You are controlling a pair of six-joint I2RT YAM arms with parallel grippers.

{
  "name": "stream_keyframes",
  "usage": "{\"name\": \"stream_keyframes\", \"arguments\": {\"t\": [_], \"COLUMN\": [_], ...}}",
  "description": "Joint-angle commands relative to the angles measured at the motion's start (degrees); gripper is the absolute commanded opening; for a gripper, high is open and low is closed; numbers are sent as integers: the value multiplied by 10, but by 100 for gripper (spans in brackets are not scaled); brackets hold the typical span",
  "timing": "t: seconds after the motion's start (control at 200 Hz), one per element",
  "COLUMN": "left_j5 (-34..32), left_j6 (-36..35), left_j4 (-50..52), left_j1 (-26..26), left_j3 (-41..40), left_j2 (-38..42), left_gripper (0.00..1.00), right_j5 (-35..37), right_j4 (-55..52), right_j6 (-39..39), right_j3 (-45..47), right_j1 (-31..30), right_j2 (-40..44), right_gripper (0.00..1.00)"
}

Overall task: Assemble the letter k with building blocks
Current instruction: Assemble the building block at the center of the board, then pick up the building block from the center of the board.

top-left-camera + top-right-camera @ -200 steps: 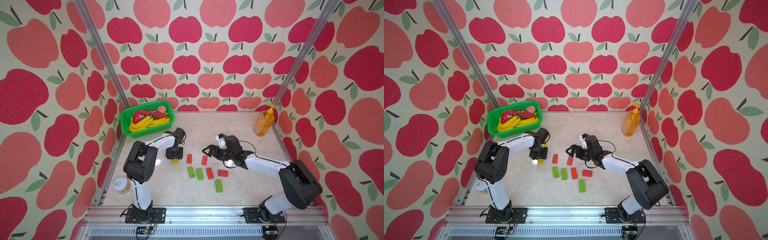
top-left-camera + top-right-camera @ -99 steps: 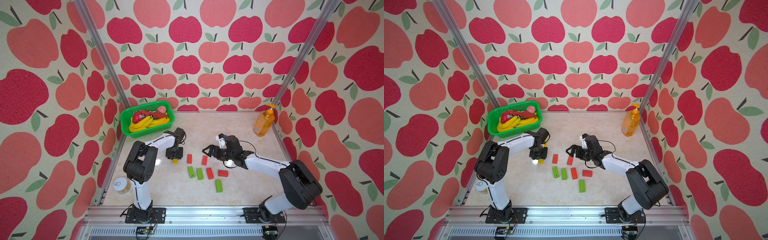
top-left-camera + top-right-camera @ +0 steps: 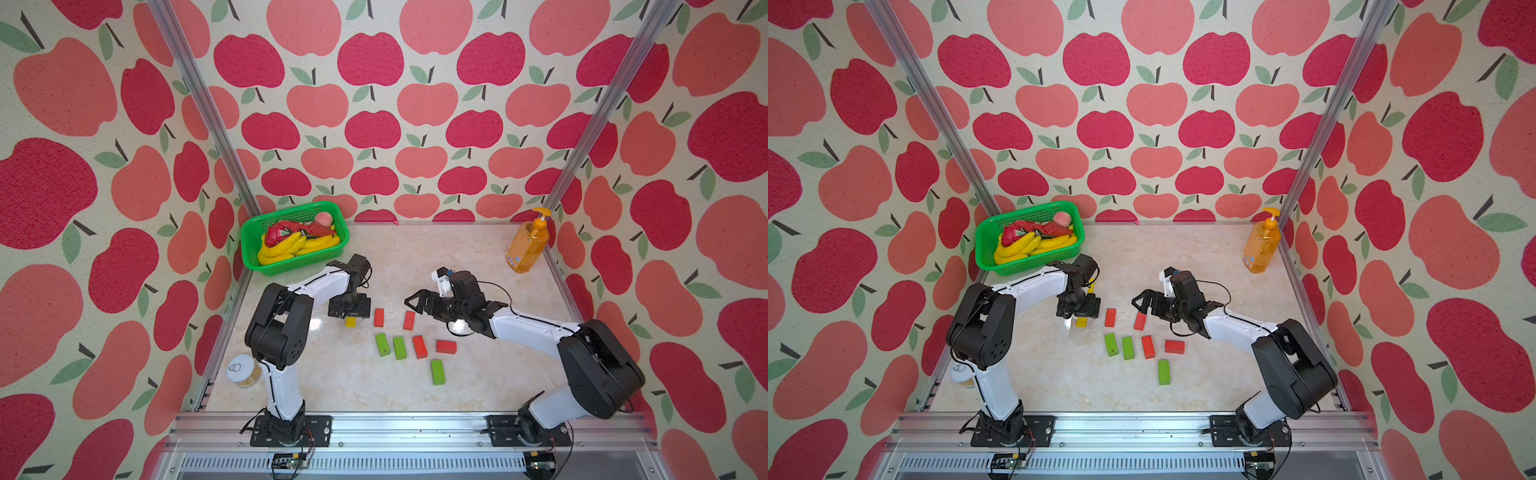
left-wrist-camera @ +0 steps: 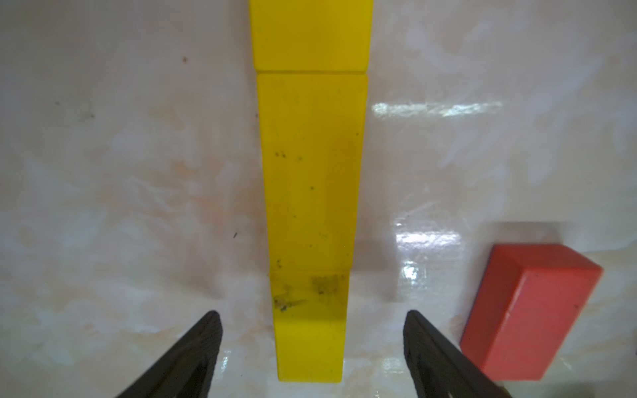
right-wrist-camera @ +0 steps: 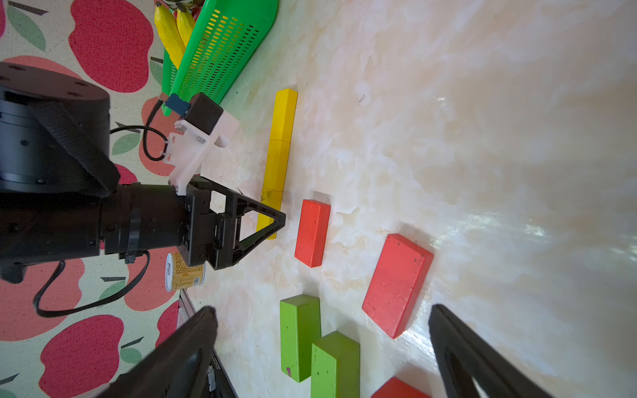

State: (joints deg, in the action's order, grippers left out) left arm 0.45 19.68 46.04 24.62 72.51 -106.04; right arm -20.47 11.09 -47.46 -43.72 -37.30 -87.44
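Top views, going from the front rail backwards. Nearest is a lone green brick (image 3: 437,372), well short of the yellow bar (image 3: 1082,321) and off to its right. A can (image 3: 241,370) sits about as near on the bar's left. Next, still short of the bar and to its right, is a loose row of four: green brick (image 3: 382,344), second green brick (image 3: 399,348) just beside it, red brick (image 3: 419,347), then a crosswise red brick (image 3: 446,346). Level with the bar's near end are two more. The inner red brick (image 3: 378,317) lies just beside the bar, parallel, with a strip of table (image 3: 353,395) between. The outer red brick (image 3: 409,320) is further right, slightly tilted. So the K (image 5: 279,155) is only its straight stroke, and neither red touches it.

From above the left arm (image 3: 320,284) hides most of the bar, but the right wrist view shows it whole: three yellow bricks (image 5: 284,113) end to end, running straight towards the green basket (image 3: 291,268). The left gripper (image 4: 312,315) points down over the bar's near end, fingers apart. There's one finger each side of the nearest yellow brick (image 4: 310,172) with table showing in both gaps, so it grips nothing. The right gripper (image 3: 413,298) hangs right of the bar, just past the outer red brick, spread wide and empty. Past the bar's far end is the basket with bananas (image 3: 286,249). The soap bottle (image 3: 525,245) stands far off to the bar's right, at the back.
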Motion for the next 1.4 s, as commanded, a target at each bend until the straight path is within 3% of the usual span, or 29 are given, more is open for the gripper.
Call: {"name": "stream_keyframes", "arguments": {"t": [0.0, 0.055, 0.115, 0.295, 0.475, 0.65, 1.02, 1.396], "left_j5": [-11, -19, -26, 11, 27, -47, -40, -44], "left_j6": [-20, -27, -32, -28, -10, 31, 84, 85], "left_j4": [12, 16, 17, 6, 21, 64, 71, 86], "left_j1": [4, 10, 17, 32, 72, 129, 155, 151], "left_j3": [34, 47, 56, 57, 50, 79, 129, 164], "left_j2": [71, 103, 134, 186, 151, 70, -55, -111], "left_gripper": [87, 90, 99, 98, 100, 91, 77, 62], "right_j5": [-2, 1, 5, 22, 57, 69, 31, 10], "right_j4": [4, 3, -2, -31, -77, -89, -117, -95], "right_j6": [5, 6, 10, 35, 63, 64, 87, 80], "right_j3": [3, 4, 5, 8, 22, 56, 111, 108], "right_j1": [-3, -2, -3, -5, -7, -4, 46, 67], "right_j2": [16, 17, 21, 47, 81, 121, 190, 173], "right_gripper": [99, 99, 99, 99, 99, 99, 99, 99]}}
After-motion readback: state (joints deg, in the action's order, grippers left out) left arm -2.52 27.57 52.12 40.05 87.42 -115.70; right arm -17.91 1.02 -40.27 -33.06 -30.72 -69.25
